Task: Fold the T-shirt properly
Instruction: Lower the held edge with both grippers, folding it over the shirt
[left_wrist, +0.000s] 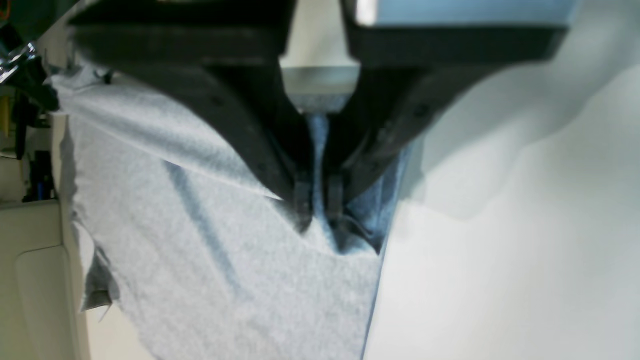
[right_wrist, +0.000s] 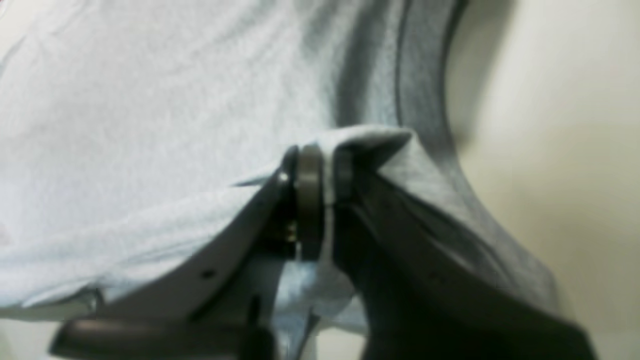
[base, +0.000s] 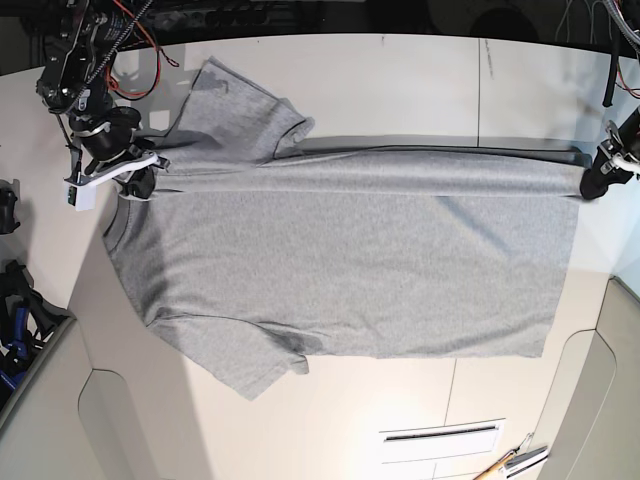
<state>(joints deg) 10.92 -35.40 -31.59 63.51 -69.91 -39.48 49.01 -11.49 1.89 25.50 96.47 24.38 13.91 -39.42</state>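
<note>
"White, smooth-topped desk, largest item on the sheet. What does it carry?"

"A large heather-grey cotton T-shirt, short-sleeved, spread sideways across the middle. The visible outer face of its body is plain."

"Condition of the garment?"

"Partly gathered. A long band of cloth runs between the two arms along the side at the top of the base view, with a narrow, shadowed strip beyond it. The body lies broad and mostly flat below that band, with a shaded crease near the left arm's end."

"The sleeves?"

"One sleeve sticks out beyond the band, near the right arm. The other points the opposite way, its cloth rumpled beside the body."

"Now the grasping parts. Left one first."

"Left claw, black: closed on the T-shirt, pinching a fold of it near the garment's edge. Loose fabric shows just past the fingertips."

"And the right?"

"Right claw, also black: closed on the T-shirt at the other end of the band. A raised fold passes between its fingers, and its tip opens into a small, dark hollow."

"Smaller items?"

"A white rectangular piece with a dark bar, below the garment in the base view. Near it, some slender objects, one orange-toned; their exact kind I cannot tell."
</note>
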